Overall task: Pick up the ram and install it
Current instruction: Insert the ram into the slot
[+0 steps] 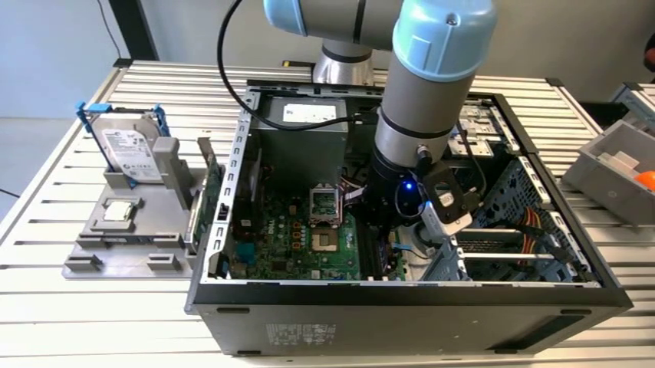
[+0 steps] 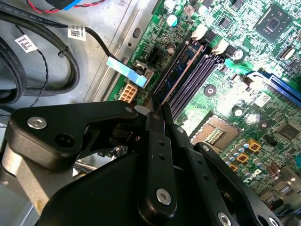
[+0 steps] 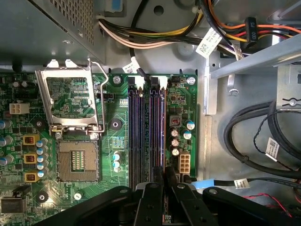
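1. The gripper (image 2: 157,110) is down inside the open computer case (image 1: 409,295), its jaws closed on the ram (image 2: 181,70).
2. The ram, a thin dark-blue stick, stands edge-on in the outermost motherboard slot (image 3: 162,136), beside long dark empty slots.
3. The green motherboard (image 3: 113,141) is studded with shiny capacitors.

gripper (image 2: 162,110): matt black plastic | motherboard (image 3: 117,141): glossy green | case (image 1: 409,318): dull metal
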Robot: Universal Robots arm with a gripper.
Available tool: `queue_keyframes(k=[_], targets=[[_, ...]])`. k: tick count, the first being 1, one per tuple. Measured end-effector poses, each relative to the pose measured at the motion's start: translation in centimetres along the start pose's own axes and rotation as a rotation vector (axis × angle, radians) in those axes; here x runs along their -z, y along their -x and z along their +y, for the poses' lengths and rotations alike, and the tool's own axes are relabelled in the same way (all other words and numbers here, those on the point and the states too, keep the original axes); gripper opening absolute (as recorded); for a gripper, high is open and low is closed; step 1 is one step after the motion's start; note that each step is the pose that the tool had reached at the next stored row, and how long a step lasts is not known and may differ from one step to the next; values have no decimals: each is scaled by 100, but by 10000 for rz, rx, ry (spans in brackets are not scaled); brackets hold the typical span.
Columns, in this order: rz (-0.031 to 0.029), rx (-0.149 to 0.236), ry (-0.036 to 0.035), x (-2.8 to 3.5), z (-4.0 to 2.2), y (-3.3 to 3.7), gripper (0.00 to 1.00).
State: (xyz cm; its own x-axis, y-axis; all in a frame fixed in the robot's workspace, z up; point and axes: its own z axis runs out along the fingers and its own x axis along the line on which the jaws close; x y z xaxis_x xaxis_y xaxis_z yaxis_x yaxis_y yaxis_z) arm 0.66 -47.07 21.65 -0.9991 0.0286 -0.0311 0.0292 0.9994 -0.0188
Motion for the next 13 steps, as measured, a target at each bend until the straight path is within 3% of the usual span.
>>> queue_keyframes(k=[10,13], targets=[[0,0,-1,-2,0,0,0],[-5,0,2,-28,0,-1,0]])
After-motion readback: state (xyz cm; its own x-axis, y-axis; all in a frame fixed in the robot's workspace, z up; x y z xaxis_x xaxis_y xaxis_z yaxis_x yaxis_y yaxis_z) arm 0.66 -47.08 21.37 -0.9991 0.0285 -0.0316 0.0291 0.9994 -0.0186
